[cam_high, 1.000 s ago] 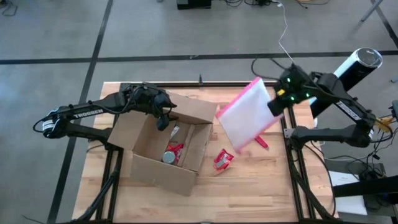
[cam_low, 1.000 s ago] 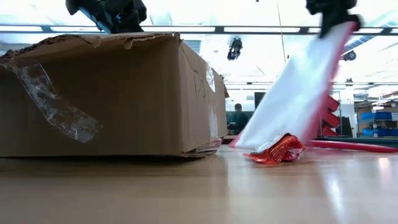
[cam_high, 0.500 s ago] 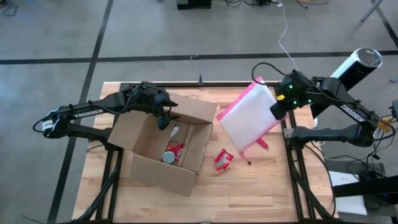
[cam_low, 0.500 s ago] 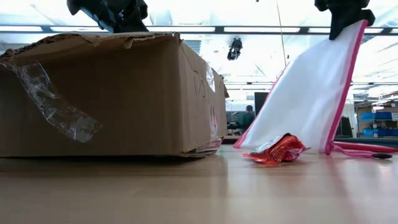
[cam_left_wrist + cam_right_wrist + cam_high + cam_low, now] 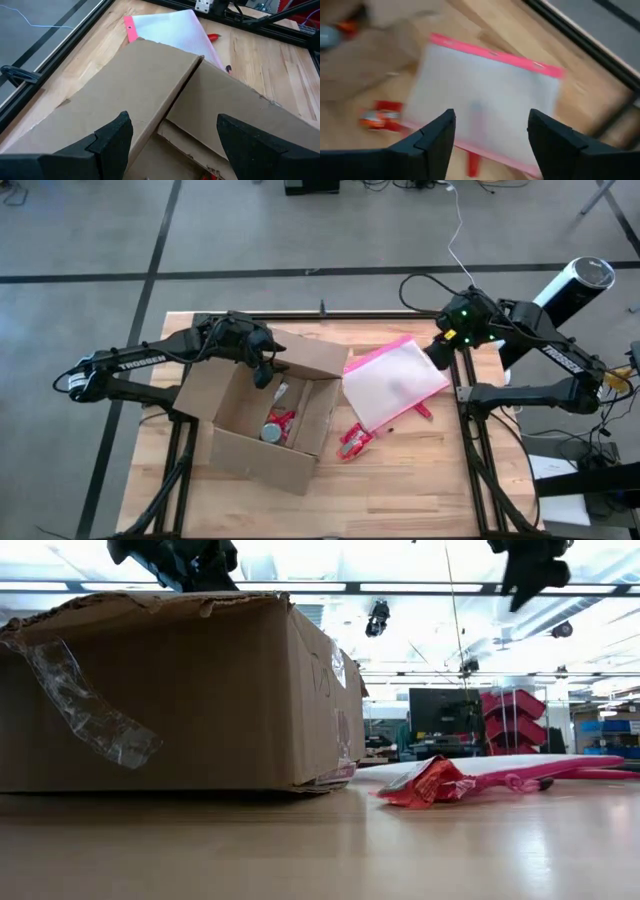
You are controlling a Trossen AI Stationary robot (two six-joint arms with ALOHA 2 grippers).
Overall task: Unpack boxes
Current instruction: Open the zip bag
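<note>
Pouch down: the right hand (image 5: 437,350) has just let go, fingers spread and empty, the zip pouch (image 5: 395,383) flat on the counter (image 5: 420,480), while the left hand (image 5: 262,370), open, hovers above the cardboard box (image 5: 262,420), items remaining.

Only legible text I get: "TROSSEN" in white caps on the left arm (image 5: 130,365), high view, arm at approx 9 o'clock of the table (image 5: 400,480). Box (image 5: 180,690) side in low view has faint handwritten marks near its top corner, can't read them. White labels on it too small to make out. Nothing readable in either wrist view.
</note>
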